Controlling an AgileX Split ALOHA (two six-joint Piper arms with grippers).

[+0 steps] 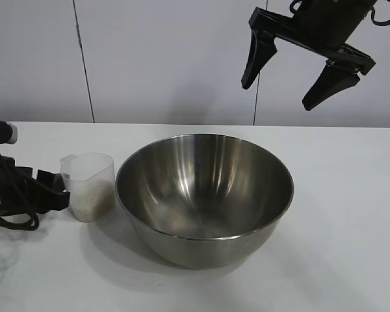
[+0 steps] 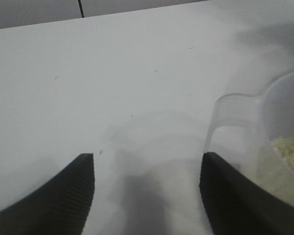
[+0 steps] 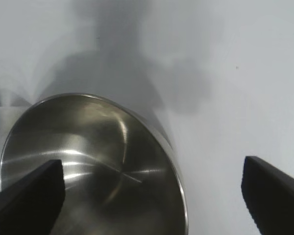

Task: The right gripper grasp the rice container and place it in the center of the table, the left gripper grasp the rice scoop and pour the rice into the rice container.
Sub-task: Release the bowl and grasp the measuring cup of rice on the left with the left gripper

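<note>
The shiny round steel rice container (image 1: 205, 195) stands empty mid-table (image 1: 351, 214). Just beside it, on its left, the translucent plastic rice scoop (image 1: 89, 185) holds white rice (image 1: 94, 198). The left gripper (image 1: 55, 193) reaches the scoop's left side, ribbed fingers (image 2: 225, 196) spread, one against the scoop's wall. The right gripper (image 1: 298, 81) hangs above the container, spread wide.

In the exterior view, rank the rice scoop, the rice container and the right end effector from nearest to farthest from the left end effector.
Measured from the left end effector, low at the table's left edge:
1. rice scoop, right beside its tips, part-filled with rice.
2. rice container, mid-table, just past the scoop.
3. right end effector, open, high above the container at upper right.
</note>
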